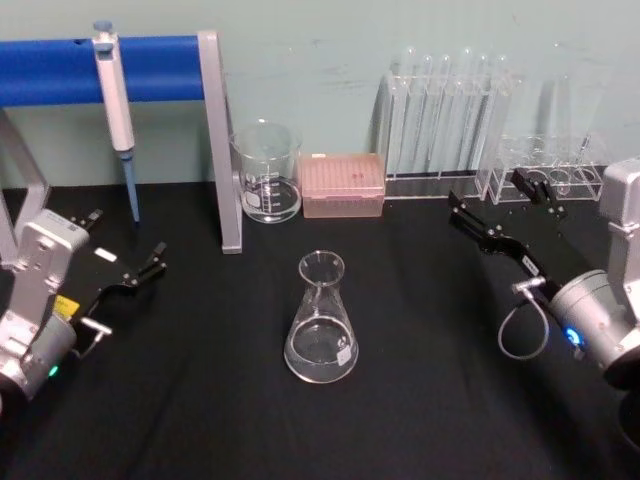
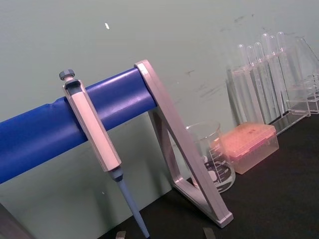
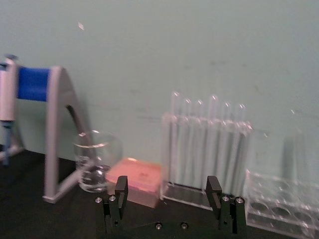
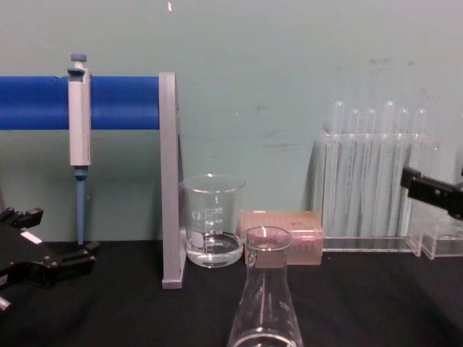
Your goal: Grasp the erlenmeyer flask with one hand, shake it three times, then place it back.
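The erlenmeyer flask [image 1: 321,320] stands upright and untouched on the black table, centre front; the chest view shows its neck and rim [image 4: 266,289] close up. My left gripper [image 1: 125,240] hovers low at the left, well away from the flask, with its fingers open and nothing between them; it also shows in the chest view [image 4: 49,238]. My right gripper [image 1: 487,192] is at the right, beyond the flask and near the racks, open and empty. The right wrist view shows its two fingers [image 3: 121,188] spread wide, pointing at the back wall.
A glass beaker [image 1: 267,172] and a pink tip box [image 1: 343,184] stand behind the flask. Test tubes fill a clear rack [image 1: 450,120], with a second rack [image 1: 550,165] at the far right. A pipette [image 1: 115,100] hangs on the blue stand [image 1: 160,62] at the back left.
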Controlling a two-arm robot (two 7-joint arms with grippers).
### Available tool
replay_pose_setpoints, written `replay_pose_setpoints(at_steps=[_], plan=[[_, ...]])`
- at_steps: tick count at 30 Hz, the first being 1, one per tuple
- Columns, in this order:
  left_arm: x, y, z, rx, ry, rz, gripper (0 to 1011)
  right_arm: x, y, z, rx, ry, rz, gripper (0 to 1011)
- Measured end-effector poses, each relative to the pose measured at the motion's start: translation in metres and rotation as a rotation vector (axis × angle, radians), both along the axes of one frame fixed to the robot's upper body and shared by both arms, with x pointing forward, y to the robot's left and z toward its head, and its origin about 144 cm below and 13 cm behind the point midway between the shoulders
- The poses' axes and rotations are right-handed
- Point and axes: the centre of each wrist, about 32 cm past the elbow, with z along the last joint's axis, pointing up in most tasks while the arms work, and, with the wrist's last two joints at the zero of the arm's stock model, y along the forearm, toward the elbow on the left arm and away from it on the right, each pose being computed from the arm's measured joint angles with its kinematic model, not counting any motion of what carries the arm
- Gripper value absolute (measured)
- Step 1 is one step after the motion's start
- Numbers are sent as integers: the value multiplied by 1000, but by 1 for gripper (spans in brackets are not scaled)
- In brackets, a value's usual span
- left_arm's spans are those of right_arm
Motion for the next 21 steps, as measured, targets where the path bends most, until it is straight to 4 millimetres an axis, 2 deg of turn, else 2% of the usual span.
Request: replay_pose_setpoints(at_steps=[11,21], plan=[[0,0,0,0,0,0,1001,10,11,-28,9,117,-103,1002],[0,0,0,0,0,0,1001,13,11,-39,8,188,-102,1003]])
